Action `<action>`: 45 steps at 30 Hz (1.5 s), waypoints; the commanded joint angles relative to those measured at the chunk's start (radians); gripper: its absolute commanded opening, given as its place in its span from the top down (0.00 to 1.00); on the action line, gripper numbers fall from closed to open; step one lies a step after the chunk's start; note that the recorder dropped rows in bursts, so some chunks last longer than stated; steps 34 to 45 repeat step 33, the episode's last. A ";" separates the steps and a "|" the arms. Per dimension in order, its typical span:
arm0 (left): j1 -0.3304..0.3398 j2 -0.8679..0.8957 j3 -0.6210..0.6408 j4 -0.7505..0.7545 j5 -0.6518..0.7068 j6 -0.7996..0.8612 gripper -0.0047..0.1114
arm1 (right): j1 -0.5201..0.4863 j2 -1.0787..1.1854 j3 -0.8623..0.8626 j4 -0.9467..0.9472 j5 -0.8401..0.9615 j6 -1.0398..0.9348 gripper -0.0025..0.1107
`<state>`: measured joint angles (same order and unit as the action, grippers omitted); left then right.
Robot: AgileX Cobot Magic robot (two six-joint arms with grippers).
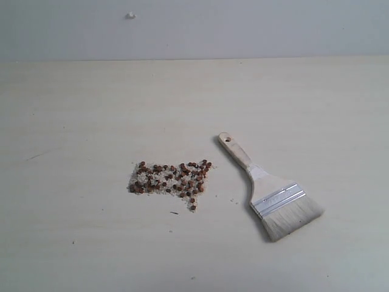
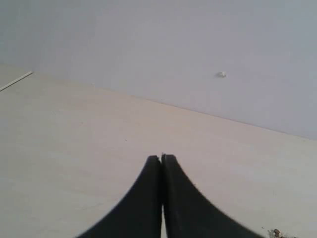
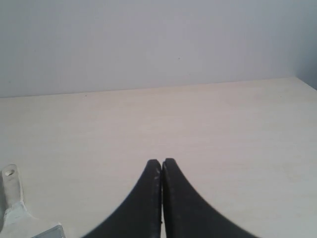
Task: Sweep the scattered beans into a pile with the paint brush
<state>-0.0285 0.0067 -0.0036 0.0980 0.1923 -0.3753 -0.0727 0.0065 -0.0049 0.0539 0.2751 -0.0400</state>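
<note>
- While neither arm appears in the exterior view, each wrist camera shows its own fingers. On my left gripper [image 2: 161,157] the two black jaws are pressed together tip to tip, with nothing between them.
- My right gripper [image 3: 161,161] reads the same: jaws closed against each other and empty.
- Position of the beans [image 1: 170,179]: a loose, roughly rectangular patch on the pale table [image 1: 91,109], near the middle of the exterior view. They are mixed with fine whitish crumbs [image 1: 159,184], and a few strays sit off the patch's lower right corner.
- Position of the paint brush [image 1: 270,194]: flat on the table, just right of the beans and apart from them.
- Its handle [image 1: 238,155], hole at the end, points up and left. The off-white bristles [image 1: 292,219] point down and right, with the silver ferrule [image 1: 278,199] between.
- Relative to my right jaws: the handle end [image 3: 11,188] and a corner of the ferrule show at the frame's edge, off to one side of the closed tips and not touching them.
- Relative to my left jaws: a few beans [image 2: 275,232] show at the frame's very corner, well apart from the tips.
</note>
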 commanded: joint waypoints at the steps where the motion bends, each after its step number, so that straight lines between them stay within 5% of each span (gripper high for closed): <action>1: -0.007 -0.007 0.004 -0.004 -0.001 0.002 0.96 | -0.005 -0.007 0.005 -0.001 0.002 -0.010 0.98; 45: -0.007 -0.007 0.004 -0.004 -0.001 0.002 0.96 | -0.005 -0.007 0.005 -0.003 0.014 -0.010 0.98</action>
